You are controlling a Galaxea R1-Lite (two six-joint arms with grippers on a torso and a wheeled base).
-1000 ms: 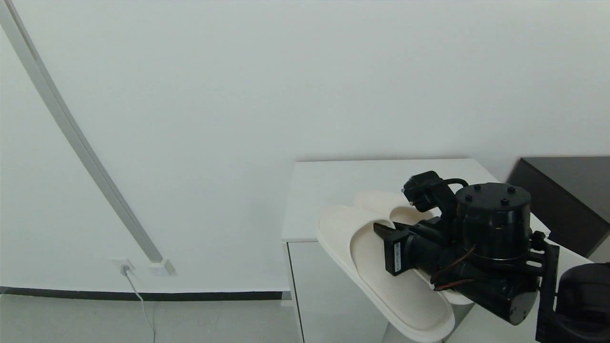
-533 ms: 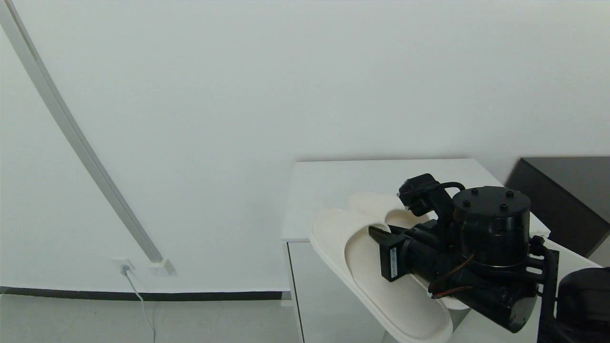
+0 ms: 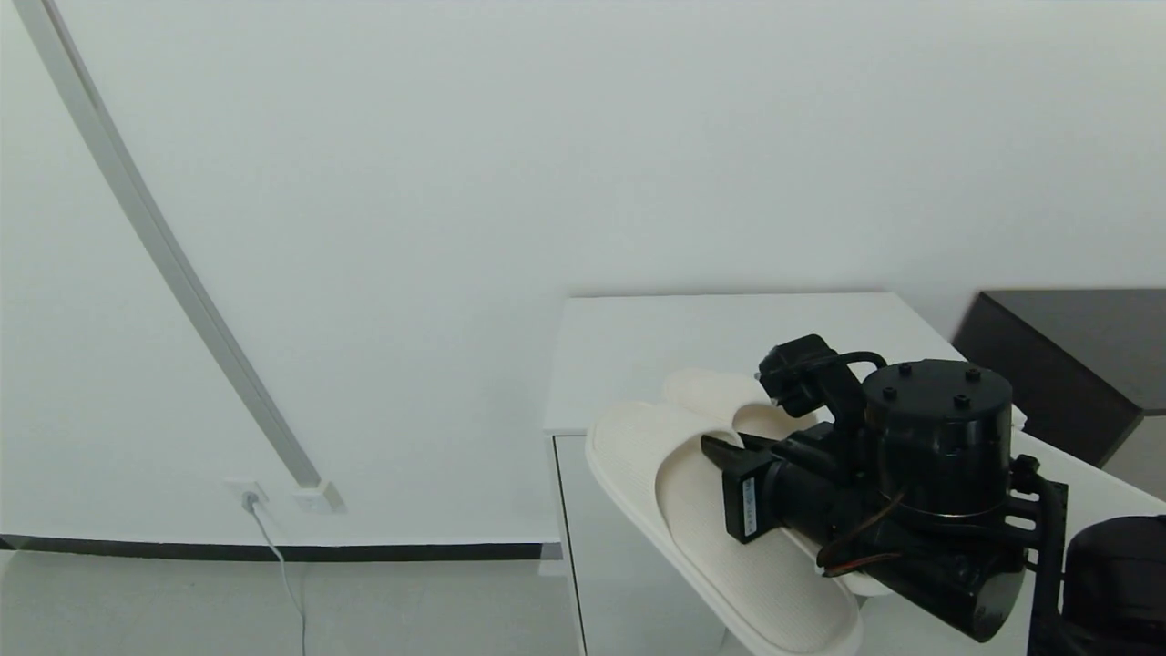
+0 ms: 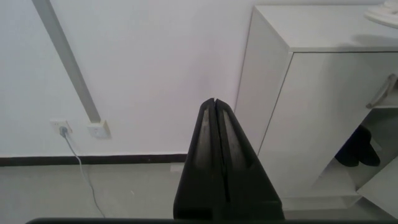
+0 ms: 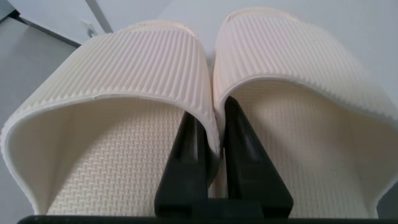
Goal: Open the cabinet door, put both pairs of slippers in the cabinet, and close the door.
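Right wrist view: cream ribbed slippers (image 5: pixel 149 68) pinched together between black fingers (image 5: pixel 185 158).

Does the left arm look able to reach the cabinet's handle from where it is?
Probably yes. The left gripper is shut and empty, pointed at the wall just left of the cabinet, and nothing stands between it and the handle; it would need to open first.

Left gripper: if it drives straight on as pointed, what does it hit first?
The left gripper would likely meet the wall first, just beside the cabinet; depth unclear.
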